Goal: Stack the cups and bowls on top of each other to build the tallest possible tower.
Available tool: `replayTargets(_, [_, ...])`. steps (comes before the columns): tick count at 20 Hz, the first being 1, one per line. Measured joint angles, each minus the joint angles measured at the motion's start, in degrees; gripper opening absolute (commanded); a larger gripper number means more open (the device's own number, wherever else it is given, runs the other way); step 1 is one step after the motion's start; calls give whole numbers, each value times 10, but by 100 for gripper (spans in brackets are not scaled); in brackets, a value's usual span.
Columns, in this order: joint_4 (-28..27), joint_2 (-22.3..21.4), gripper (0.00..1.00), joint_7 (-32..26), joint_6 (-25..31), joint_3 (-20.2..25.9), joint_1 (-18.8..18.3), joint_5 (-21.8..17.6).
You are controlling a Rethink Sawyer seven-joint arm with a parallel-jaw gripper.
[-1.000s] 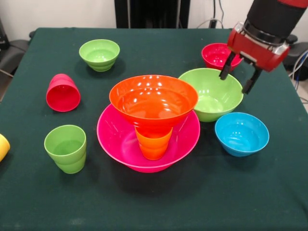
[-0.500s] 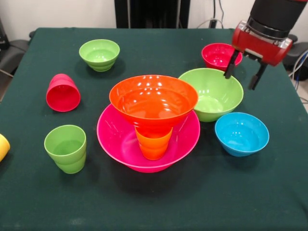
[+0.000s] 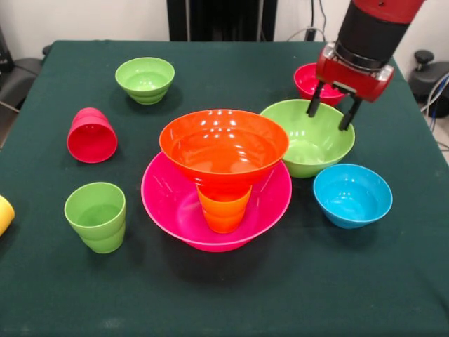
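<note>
Arm: comes down from the upper right, wrist tilted, gripper hanging over the far rim of the large green bowl.
Jaws: spread wide, holding nothing.
Tower: pink bowl beside the large green bowl; an upright orange cup in it carries the large orange bowl.
Hidden: small red bowl behind the large green bowl, partly covered by the gripper; yellow cup cut by the left edge.
Open room: bare desk in front of the large green bowl, past the blue bowl.
</note>
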Motion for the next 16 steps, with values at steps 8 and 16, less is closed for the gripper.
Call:
replayTargets(8, [37, -18, 100, -4, 0, 41, -18, -54])
replayTargets(16, [50, -47, 100, -4, 0, 88, -35, -82])
